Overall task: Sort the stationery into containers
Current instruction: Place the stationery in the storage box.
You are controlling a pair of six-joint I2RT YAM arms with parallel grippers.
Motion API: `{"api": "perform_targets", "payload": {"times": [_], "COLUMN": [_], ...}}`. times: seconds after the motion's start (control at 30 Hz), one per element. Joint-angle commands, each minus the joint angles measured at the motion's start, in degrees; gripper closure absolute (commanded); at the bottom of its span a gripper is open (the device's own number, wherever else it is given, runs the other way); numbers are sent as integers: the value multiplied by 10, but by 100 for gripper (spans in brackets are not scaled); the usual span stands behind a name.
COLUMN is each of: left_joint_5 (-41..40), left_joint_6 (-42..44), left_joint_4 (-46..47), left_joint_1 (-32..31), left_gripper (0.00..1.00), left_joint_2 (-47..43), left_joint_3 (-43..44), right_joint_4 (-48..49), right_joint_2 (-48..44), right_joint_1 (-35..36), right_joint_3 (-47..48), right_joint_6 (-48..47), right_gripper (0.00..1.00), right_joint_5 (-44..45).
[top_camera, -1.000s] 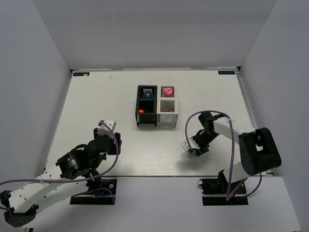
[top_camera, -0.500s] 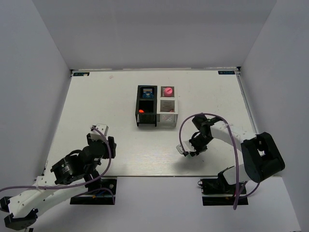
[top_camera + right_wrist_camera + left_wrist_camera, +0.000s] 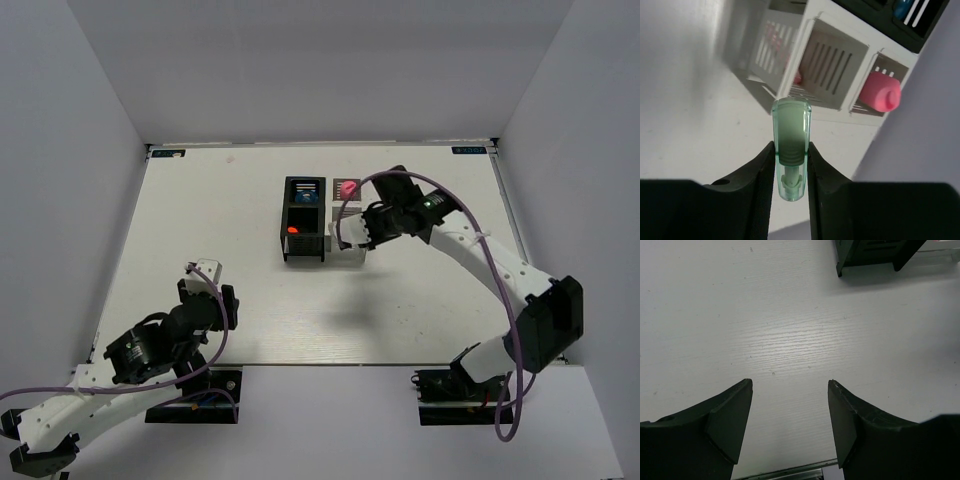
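**Desk:** What is the right arm holding?

**Photographer:** The right fingers (image 3: 766, 172) are clamped on a mint-green capsule (image 3: 791, 127), one finger on each side. It stands upright between them with its rounded end sticking out past the tips.

**Desk:** And where is that?

**Photographer:** At the white organiser (image 3: 348, 252), against its near cell. From overhead the arm covers most of that cell. I cannot tell whether the capsule is over the opening or just beside it.

**Desk:** Where do the containers sit?

**Photographer:** The black organiser (image 3: 303, 222) and the white one are joined side by side, black on the left. They are about midway between the left and right edges of the tabletop (image 3: 200, 200), nearer the far edge. A pink tube (image 3: 347, 188) lies in the white one's far cell, a blue pot (image 3: 305, 196) in the black one's far cell, and a red cap (image 3: 292, 229) shows in the black one's near cell.

**Desk:** The left arm?

**Photographer:** The left fingers (image 3: 727, 415) are spread wide with nothing between them. They are over bare tabletop toward the near left corner, well apart from the organisers.
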Motion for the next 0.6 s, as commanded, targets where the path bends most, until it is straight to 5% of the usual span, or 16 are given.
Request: {"api": "perform_targets", "payload": {"times": [0.0,0.37,0.57], "left_joint_5": [-5,-2,-1], "left_joint_6": [-4,-1,1], "left_joint_4": [-5,-3,0], "left_joint_1": [1,0,1], "left_gripper": [28,28,28], "left_joint_2": [1,-4,-9], "left_joint_3": [0,-4,-6], "right_joint_4": [36,125,92], "right_joint_2": [47,131,143], "right_joint_1": [31,91,104], "right_joint_3": [42,71,84], "right_joint_6": [-7,-142,-163], "right_gripper": [100,100,37], "right_joint_5": [129,255,260]}}
